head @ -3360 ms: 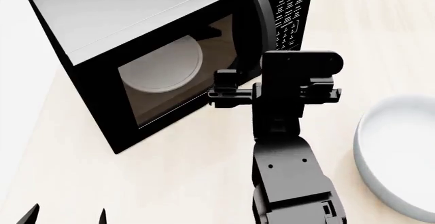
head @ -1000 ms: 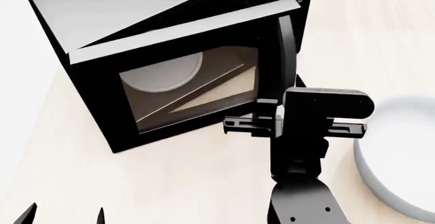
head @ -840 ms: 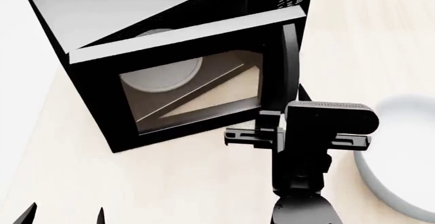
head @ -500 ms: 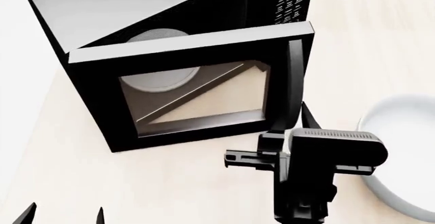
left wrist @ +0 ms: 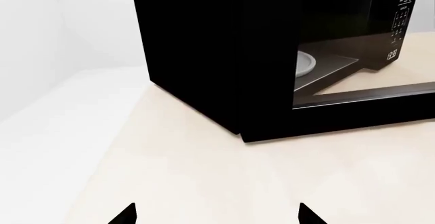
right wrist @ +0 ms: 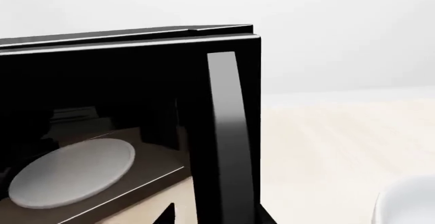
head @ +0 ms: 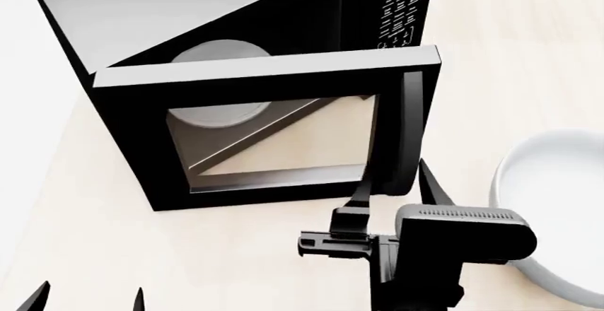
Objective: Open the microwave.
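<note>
The microwave (head: 189,56) is set on the pale wooden table (head: 236,261), at the left and far part of the head view. Its door (head: 274,138) is swung partly open, with the white turntable (head: 222,102) seen behind the glass and over the door's top edge. The right gripper (head: 392,198) is placed at the lower end of the vertical handle (head: 409,131); whether it is clamped on it cannot be told. Only two dark tips of the left gripper (left wrist: 216,215) are seen, set wide apart, near the microwave's side. A white bowl (head: 552,212) sits to the right
</note>
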